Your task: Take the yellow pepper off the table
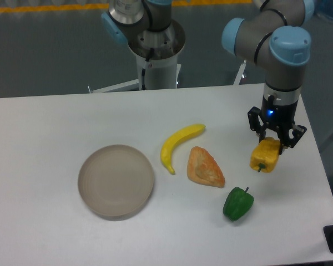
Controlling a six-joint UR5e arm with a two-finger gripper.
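The yellow pepper (265, 155) is a small blocky yellow-orange toy, stem pointing down, at the right of the white table (55, 127). My gripper (275, 143) comes down from above at a slight tilt and is shut on the pepper's upper part, its black fingers on either side of it. The pepper hangs well above the tabletop.
A green pepper (238, 203) lies just below and left of the gripper. An orange wedge-shaped toy (205, 166) and a yellow banana (177, 145) lie in the middle. A round grey plate (116, 180) sits at the left. The table's right edge is close to the gripper.
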